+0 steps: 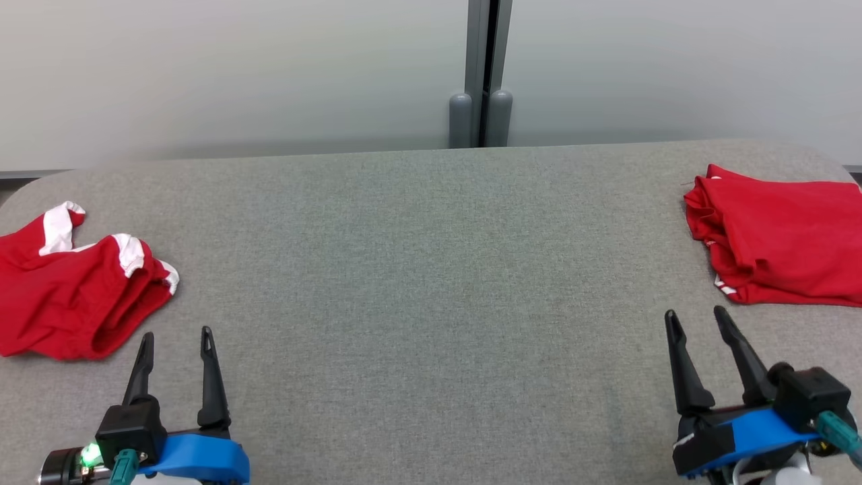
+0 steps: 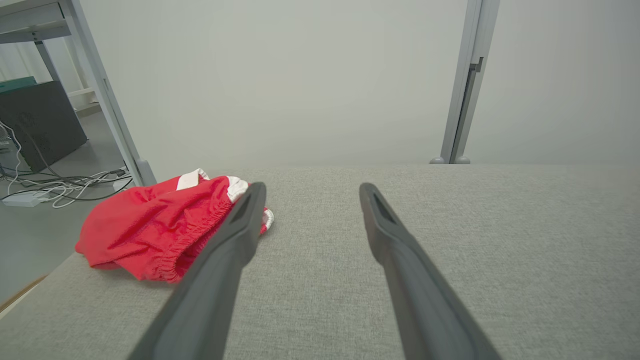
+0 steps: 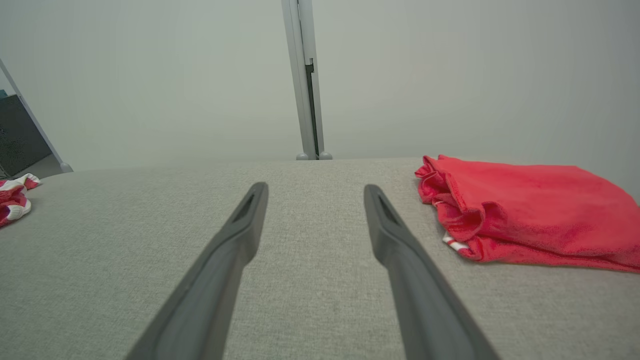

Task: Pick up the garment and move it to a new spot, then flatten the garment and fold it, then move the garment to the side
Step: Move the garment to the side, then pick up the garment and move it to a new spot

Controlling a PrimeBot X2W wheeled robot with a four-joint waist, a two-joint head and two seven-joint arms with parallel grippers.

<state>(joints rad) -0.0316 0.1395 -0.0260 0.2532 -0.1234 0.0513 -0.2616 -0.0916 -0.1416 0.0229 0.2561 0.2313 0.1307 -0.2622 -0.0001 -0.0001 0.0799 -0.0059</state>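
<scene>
Left hand [image 1: 176, 335] and right hand [image 1: 694, 312] hover open, pointing forward.

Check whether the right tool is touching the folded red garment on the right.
Apart. The right wrist view shows bare grey table between the open right tool and the folded red garment.

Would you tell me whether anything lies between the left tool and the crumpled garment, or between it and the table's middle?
Nothing visible: only bare table lies between the open left tool and the crumpled garment, and onward to the middle. The folded garment sits far right.
</scene>
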